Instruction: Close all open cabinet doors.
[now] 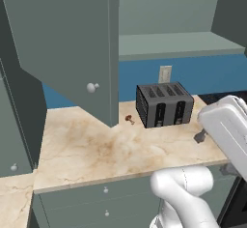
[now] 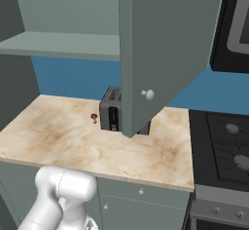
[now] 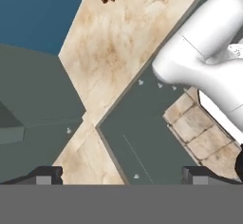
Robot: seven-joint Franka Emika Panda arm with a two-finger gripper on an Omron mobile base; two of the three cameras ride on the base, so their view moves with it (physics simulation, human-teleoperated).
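The left cabinet door (image 1: 62, 43) stood swung out over the marble surface (image 1: 96, 149), its grey-green panel facing the near side and its round silver knob (image 1: 91, 87) near the lower right corner. From the right side, a second open cabinet door (image 2: 165, 44) likewise projected toward the near edge, with its knob (image 2: 148, 95) near the lower left corner; this panel hid most of the toaster behind it. Between the two doors, the open cabinet interior showed a bare shelf (image 1: 178, 46) above the blue back wall (image 1: 212, 72).

The black toaster (image 1: 164, 104) sat at the far side of the surface, close to the back wall and below a wall outlet (image 1: 165, 74). A small brown object (image 1: 129, 119) lay on the surface just left of the toaster; its identity could not be determined. Drawer fronts (image 1: 106, 203) with small knobs ran beneath the near edge of the surface. A black stove (image 2: 223, 146) adjoined the surface on the right.

The fingers (image 3: 121, 174) were spread wide apart, empty, and directed down at the surface edge and the drawer fronts, well apart from both doors. One dark fingertip (image 3: 45, 175) showed at either side of the hand view.
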